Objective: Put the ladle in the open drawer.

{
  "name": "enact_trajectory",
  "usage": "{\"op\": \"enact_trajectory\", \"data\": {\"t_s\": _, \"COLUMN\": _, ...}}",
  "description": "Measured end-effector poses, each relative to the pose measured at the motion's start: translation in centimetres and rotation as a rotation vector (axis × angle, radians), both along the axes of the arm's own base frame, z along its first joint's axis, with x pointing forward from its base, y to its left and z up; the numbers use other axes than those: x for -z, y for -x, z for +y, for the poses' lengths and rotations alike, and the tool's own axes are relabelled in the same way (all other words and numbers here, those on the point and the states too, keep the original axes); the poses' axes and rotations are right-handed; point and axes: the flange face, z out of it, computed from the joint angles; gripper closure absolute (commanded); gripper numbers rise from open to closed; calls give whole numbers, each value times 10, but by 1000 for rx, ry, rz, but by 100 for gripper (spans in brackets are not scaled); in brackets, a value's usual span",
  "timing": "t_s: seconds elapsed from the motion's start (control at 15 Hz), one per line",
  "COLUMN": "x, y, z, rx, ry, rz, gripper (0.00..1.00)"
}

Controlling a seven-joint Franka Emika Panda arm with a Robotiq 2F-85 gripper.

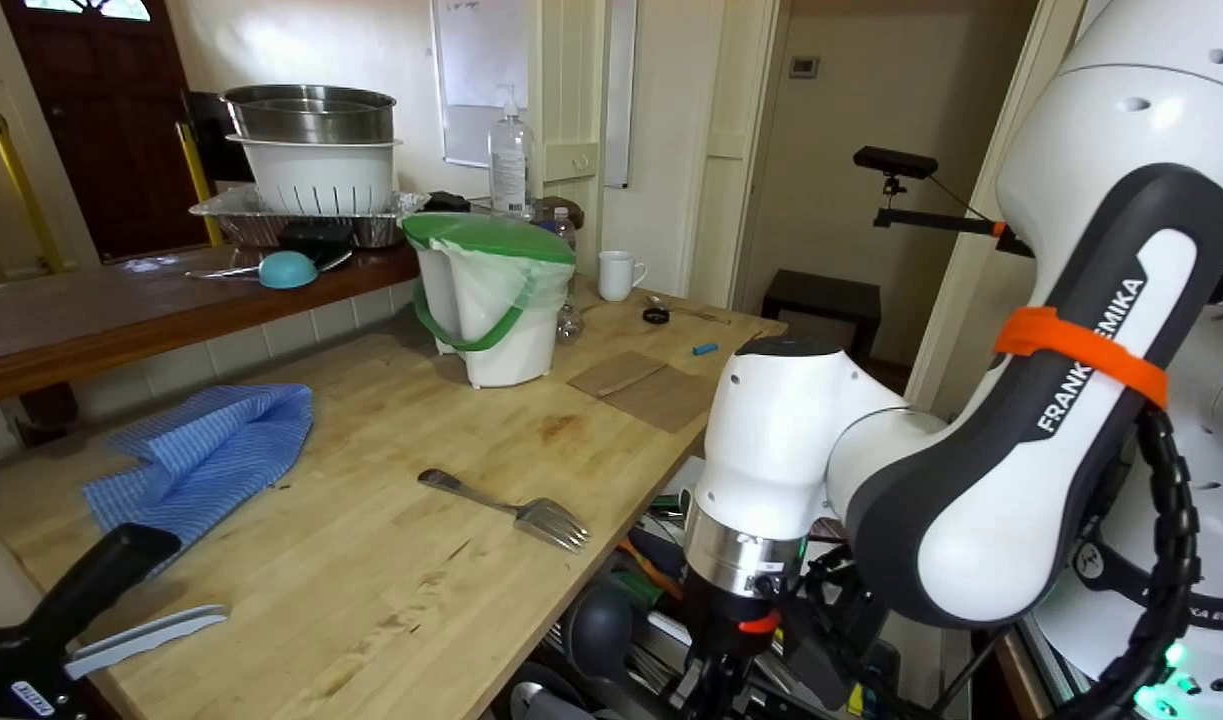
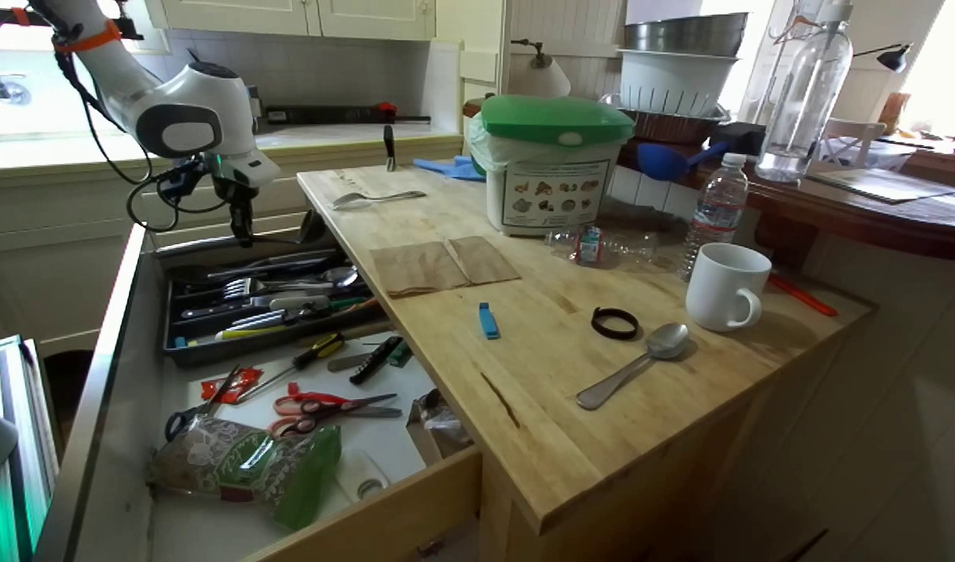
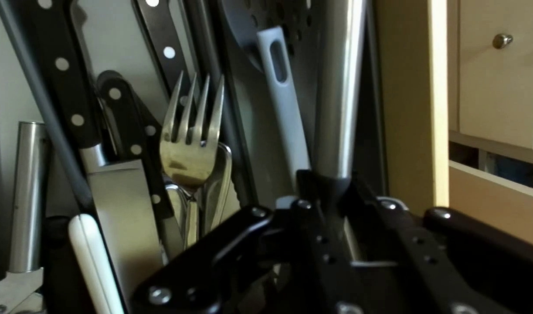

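While the gripper (image 3: 332, 187) stood clamped on the handle of the ladle (image 1: 607, 655), in or just above the open drawer (image 2: 415, 507), the placing step seemed in hand, calling next for a gentle settling and release. A dinner fork (image 3: 192, 157), riveted knife handles (image 3: 125, 121) and a grey handle (image 3: 286, 100) crowded the cutlery tray (image 2: 212, 353), and the wooden countertop (image 1: 351, 560) hemmed the bowl (image 1: 593, 620).

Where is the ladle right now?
In an exterior view, the ladle shows at bottom centre, its bowl between the wooden tabletop and the claw. In an exterior view, that's the far end of the open drawer.
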Motion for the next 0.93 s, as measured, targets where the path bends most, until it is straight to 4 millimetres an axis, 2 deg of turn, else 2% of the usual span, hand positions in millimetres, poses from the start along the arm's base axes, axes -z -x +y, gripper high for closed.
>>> {"op": "enact_trajectory", "data": {"t_s": 0.47, "x": 25, "y": -40, "z": 3, "rx": -53, "ry": -49, "rz": 45, "gripper": 94}}
{"op": "enact_trajectory", "data": {"t_s": 0.8, "x": 50, "y": -57, "z": 20, "rx": -51, "ry": -70, "rz": 71, "gripper": 94}}
{"op": "enact_trajectory", "data": {"t_s": 0.87, "x": 55, "y": -59, "z": 23, "rx": -51, "ry": -73, "rz": 75, "gripper": 53}}
{"op": "enact_trajectory", "data": {"t_s": 0.93, "x": 56, "y": -61, "z": 27, "rx": -54, "ry": -77, "rz": 74, "gripper": 52}}
